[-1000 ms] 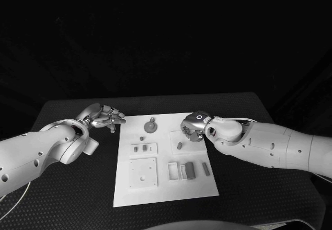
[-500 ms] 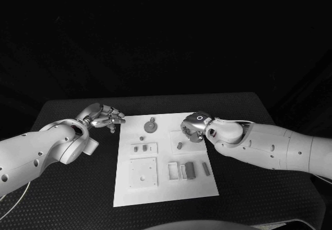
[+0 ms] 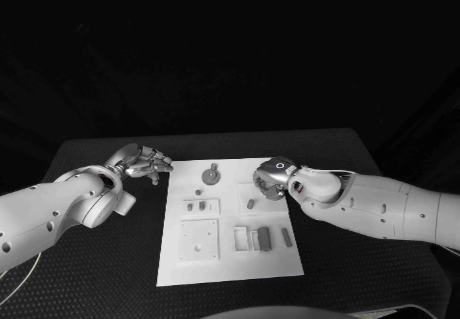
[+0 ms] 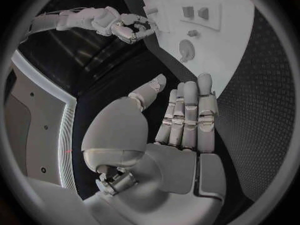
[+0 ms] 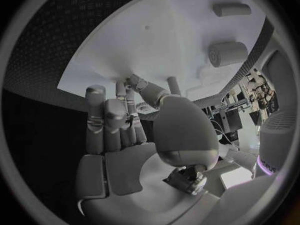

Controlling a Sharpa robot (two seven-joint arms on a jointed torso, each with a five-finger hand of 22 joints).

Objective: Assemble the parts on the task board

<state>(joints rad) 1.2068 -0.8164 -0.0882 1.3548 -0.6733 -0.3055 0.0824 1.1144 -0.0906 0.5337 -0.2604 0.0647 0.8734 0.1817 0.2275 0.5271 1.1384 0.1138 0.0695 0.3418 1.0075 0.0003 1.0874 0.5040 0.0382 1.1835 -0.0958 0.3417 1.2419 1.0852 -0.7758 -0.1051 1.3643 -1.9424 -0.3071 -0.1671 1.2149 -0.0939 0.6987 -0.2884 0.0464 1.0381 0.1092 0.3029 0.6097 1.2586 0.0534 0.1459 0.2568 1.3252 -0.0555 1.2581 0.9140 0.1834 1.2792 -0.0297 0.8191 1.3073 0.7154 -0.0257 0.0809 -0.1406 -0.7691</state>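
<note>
Task board [image 3: 230,259] lying flat mid-table [image 3: 383,266]; I'm seeing grey parts on it: round part [image 3: 209,175] near far edge, small peg [image 3: 250,203] beside right hand, bars [image 3: 262,236] lower right. Right hand [image 3: 271,179] touching board's right far portion, fingers [image 5: 103,120] held together, grasping nothing I can see. Left hand [image 3: 142,161] hanging off board's left far corner, released, fingers straight, holding nothing.
</note>
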